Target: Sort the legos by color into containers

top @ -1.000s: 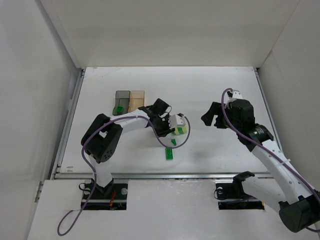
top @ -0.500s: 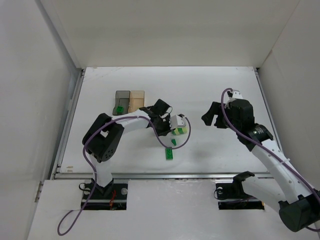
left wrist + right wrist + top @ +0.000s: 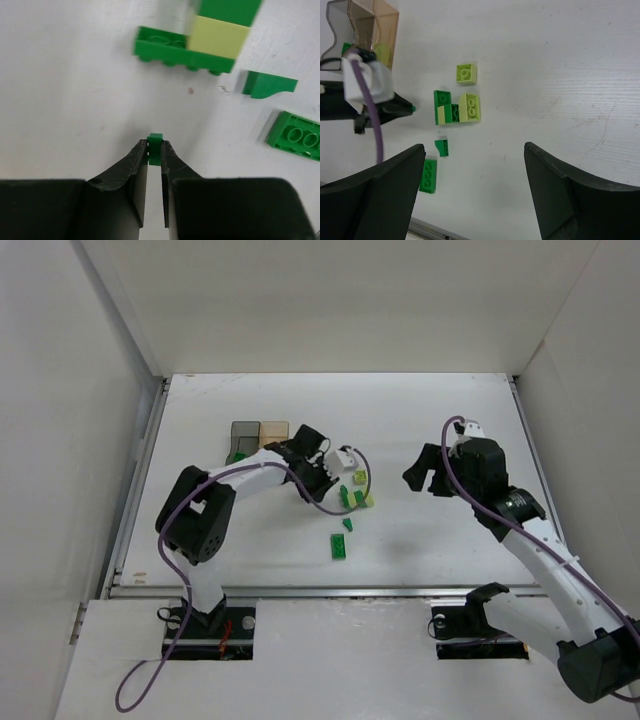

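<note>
My left gripper (image 3: 155,148) is shut on a tiny dark green lego (image 3: 156,137) and is lifted just left of the loose legos (image 3: 352,498). That cluster mixes dark green (image 3: 182,50) and pale yellow-green (image 3: 217,35) bricks. A small sloped green piece (image 3: 441,147) and a long green brick (image 3: 428,175) lie nearer the front edge, and a single pale brick (image 3: 466,73) lies further back. The containers stand at the back left: a smoky grey one (image 3: 243,432) and an amber one (image 3: 274,430). My right gripper (image 3: 474,150) hangs open to the right, holding nothing.
A dark green brick (image 3: 346,47) lies in the grey container and a pale one (image 3: 382,51) in the amber one. The left arm's purple cable (image 3: 372,125) loops beside the legos. White walls close in the table on three sides.
My left gripper closed on the small green lego and drew back left and away from the cluster, uncovering it. The right arm has not moved.
</note>
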Controlling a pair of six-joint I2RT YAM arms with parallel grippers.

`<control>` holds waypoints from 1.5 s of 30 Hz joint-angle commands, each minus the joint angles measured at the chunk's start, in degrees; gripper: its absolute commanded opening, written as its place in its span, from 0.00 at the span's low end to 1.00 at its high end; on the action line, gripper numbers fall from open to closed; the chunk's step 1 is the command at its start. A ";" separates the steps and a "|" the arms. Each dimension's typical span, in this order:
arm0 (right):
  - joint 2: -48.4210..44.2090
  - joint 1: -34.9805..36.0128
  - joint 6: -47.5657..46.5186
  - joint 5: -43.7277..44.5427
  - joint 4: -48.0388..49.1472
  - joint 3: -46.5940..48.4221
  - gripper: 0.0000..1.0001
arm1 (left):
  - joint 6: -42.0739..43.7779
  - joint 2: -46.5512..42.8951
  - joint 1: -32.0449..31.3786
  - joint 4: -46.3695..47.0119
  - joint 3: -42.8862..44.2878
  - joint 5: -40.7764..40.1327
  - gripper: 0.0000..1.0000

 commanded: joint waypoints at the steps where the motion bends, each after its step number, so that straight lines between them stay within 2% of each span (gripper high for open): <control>1: 0.77 0.58 0.17 0.84 0.84 2.27 0.85 | -8.83 -8.41 2.04 -0.53 3.84 -2.17 0.00; 2: 1.39 0.58 0.17 0.84 1.45 2.27 0.85 | -10.76 -10.68 2.04 0.36 4.37 -4.27 0.00; 3: 1.39 0.58 0.17 0.84 1.45 2.27 0.85 | -13.04 -11.92 2.56 1.50 4.37 -10.64 0.00; 5: 2.18 0.58 0.17 0.22 1.98 2.89 0.85 | -18.94 -14.39 3.10 5.80 3.68 -18.05 0.00; 6: 2.97 0.58 0.17 0.22 2.50 2.89 0.85 | -20.43 -16.40 4.32 7.29 2.71 -26.53 0.00; 7: 3.76 0.58 0.17 -0.30 3.20 3.50 0.85 | -21.75 -17.12 4.94 8.79 2.70 -30.44 0.00; 10: 5.87 0.58 -0.36 -0.92 4.61 4.12 0.85 | -22.47 -17.65 9.05 11.52 2.00 -35.83 0.00; 20: 14.22 1.11 -3.17 -2.59 6.90 9.57 0.85 | -22.56 -12.82 19.96 12.76 2.00 -34.71 0.00; 30: 17.82 1.11 -4.23 -3.12 6.90 11.41 0.85 | -20.45 -7.11 22.08 13.90 2.00 -31.80 0.00; 34: 17.83 1.11 -4.23 -3.12 6.90 11.41 0.85 | -20.45 -5.27 22.61 11.19 3.23 -31.19 0.19; 35: 17.83 1.11 -4.23 -3.12 6.90 11.41 0.85 | -20.45 -4.65 22.61 11.18 3.75 -30.31 0.30; 39: 17.83 1.11 -4.23 -3.12 6.38 11.41 0.85 | -20.45 -4.64 22.61 9.16 4.28 -26.27 0.57; 41: 17.83 1.11 -4.23 -3.12 6.37 11.94 0.85 | -20.45 -5.95 22.61 9.15 4.81 -24.95 0.60; 45: 17.21 1.72 -4.23 -2.50 5.23 11.94 0.85 | -21.50 -8.06 22.09 7.57 6.91 -23.64 0.60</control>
